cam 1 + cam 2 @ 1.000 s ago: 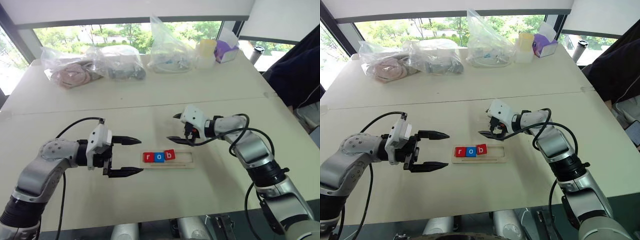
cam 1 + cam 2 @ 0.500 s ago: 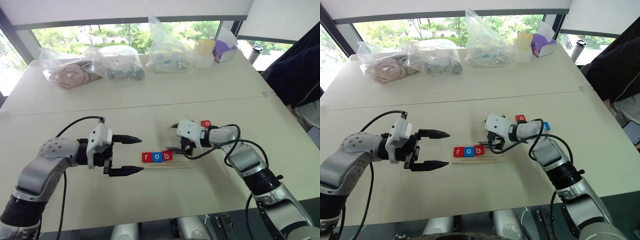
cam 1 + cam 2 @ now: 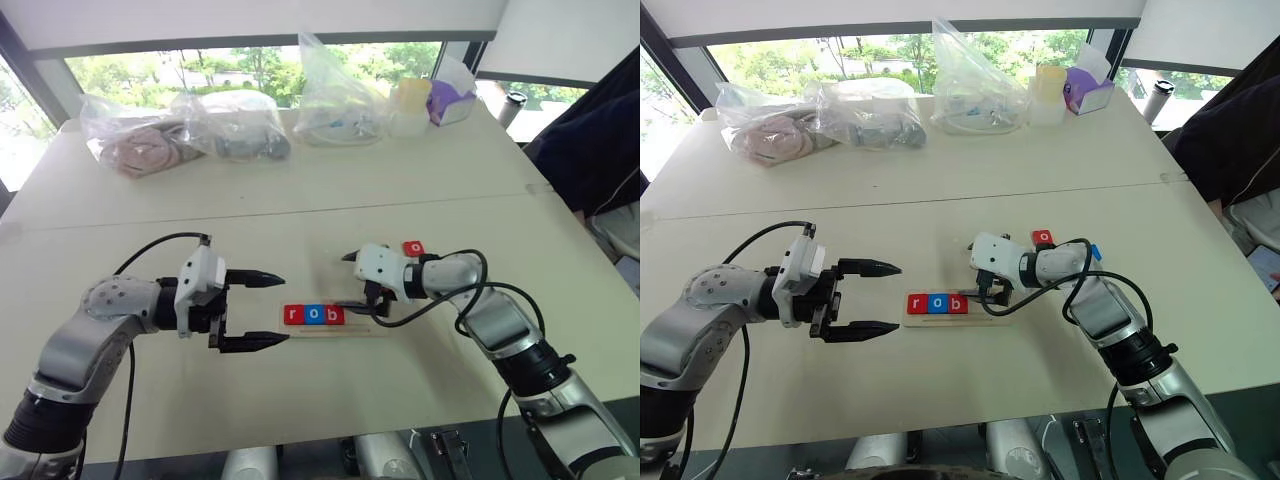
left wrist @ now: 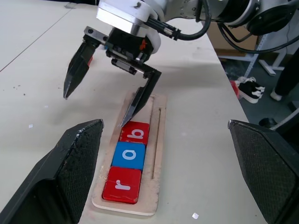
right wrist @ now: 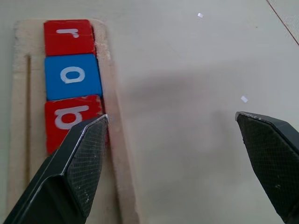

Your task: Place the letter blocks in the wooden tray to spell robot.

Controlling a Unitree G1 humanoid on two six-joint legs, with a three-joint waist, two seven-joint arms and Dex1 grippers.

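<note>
Red r, blue o and red b blocks (image 3: 314, 315) fill only the left part of the light-wood tray (image 3: 365, 327); a red o block (image 3: 413, 248) waits toward the desk's far edge; no t in the tray yet. Both the left gripper (image 3: 262, 311) and right gripper (image 3: 349, 281) are spread wide, empty.

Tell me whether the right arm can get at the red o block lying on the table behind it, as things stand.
Probably yes. The right gripper is open and holds nothing, one finger down at the wooden tray by the b block. The red o block lies loose on bare table close behind that wrist, nothing over it; the arm would need to draw back.
</note>
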